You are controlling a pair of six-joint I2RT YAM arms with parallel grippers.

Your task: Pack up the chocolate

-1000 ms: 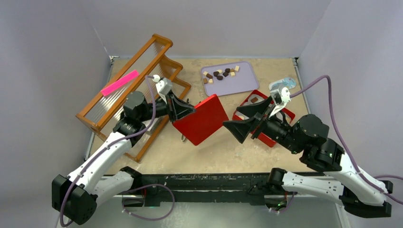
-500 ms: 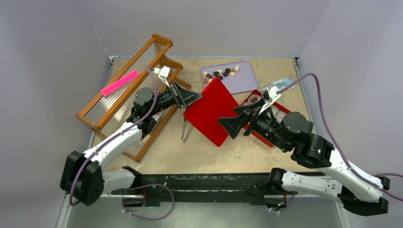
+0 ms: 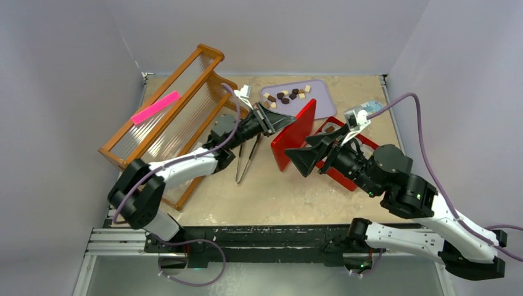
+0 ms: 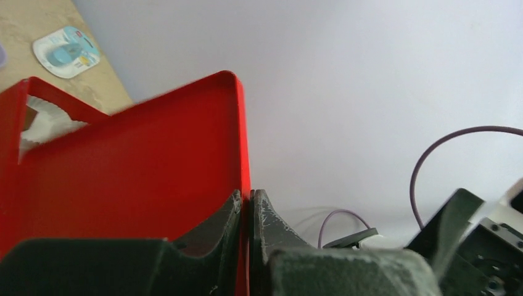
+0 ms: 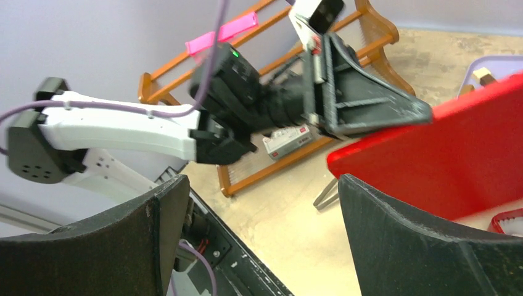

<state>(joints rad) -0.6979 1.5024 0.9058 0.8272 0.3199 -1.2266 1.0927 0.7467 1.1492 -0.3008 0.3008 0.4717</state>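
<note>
Pinched the red lid by its rim with the left end effector, right end effector gaping beside it, chocolate on the tray by the far edge. Likely risked a slip from that thin pinch — lid knocking pieces off.

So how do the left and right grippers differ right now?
The left gripper is shut on the edge of the red lid; the right gripper is open and holds nothing. The left gripper touches the lid; the right gripper only points toward it. Both have black fingers.
</note>
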